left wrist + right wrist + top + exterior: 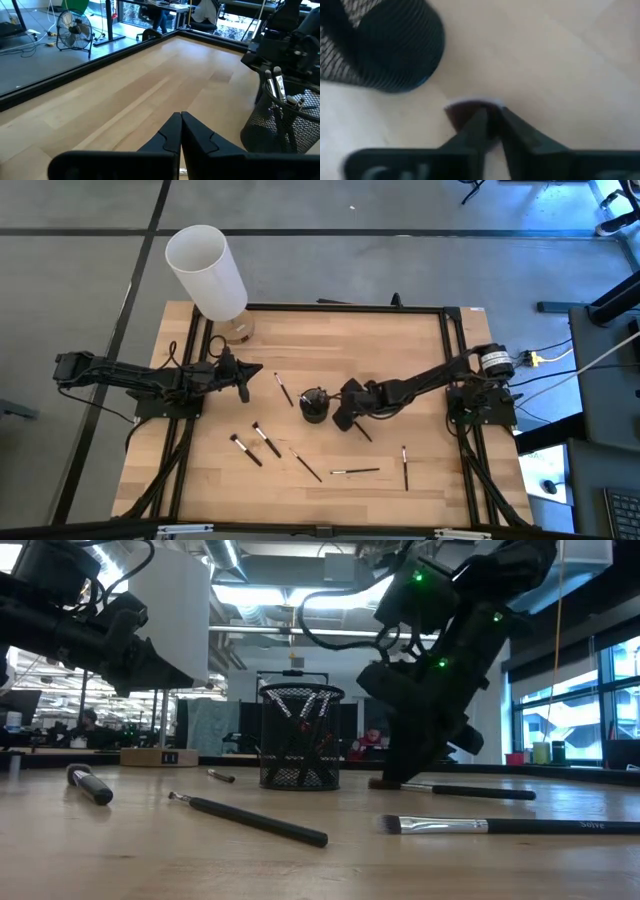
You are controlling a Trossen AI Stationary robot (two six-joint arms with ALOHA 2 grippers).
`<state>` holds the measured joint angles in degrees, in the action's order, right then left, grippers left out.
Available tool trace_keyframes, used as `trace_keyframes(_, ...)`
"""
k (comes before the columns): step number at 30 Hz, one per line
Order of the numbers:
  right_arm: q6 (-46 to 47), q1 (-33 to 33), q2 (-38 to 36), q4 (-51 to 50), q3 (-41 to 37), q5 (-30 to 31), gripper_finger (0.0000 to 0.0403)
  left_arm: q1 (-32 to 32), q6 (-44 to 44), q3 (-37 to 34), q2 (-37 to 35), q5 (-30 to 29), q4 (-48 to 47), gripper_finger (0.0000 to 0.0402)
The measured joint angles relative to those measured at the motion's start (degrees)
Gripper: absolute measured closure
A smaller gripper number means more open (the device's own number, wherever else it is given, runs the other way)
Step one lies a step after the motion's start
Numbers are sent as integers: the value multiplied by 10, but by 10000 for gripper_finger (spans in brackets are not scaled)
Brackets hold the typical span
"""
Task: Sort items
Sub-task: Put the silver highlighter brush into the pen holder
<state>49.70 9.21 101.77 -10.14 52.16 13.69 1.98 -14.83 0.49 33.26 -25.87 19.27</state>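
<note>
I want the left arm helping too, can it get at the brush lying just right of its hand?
Probably yes. The left hand hangs shut beside that brush, with only bare table between them; the cup and right hand sit farther right.

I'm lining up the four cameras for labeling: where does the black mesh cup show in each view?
High view: the black mesh cup stands mid-table, just left of the right end effector.
Low view: centre, standing upright on the table, brushes inside.
Left wrist view: at the right edge, brush handles poking out.
Right wrist view: upper left corner, blurred.
Shared landmark: the wooden tabletop, seen in all four.
</note>
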Motion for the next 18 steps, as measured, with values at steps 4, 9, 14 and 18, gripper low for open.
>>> trace_keyframes(4, -4, 9, 0, 0, 0, 5, 393, 0, -2, 0, 0, 0, 0, 398)
trace_keyframes(9, -30, 11, -25, -18, -2, 61, 399, 0, -9, 0, 0, 9, 0, 398)
trace_keyframes(14, -86, 15, -102, -18, 21, 196, 400, 0, -11, 0, 0, 16, 0, 398)
trace_keyframes(18, -163, 29, -160, -1, 45, 324, 400, 0, -10, 0, 0, 16, 0, 398)
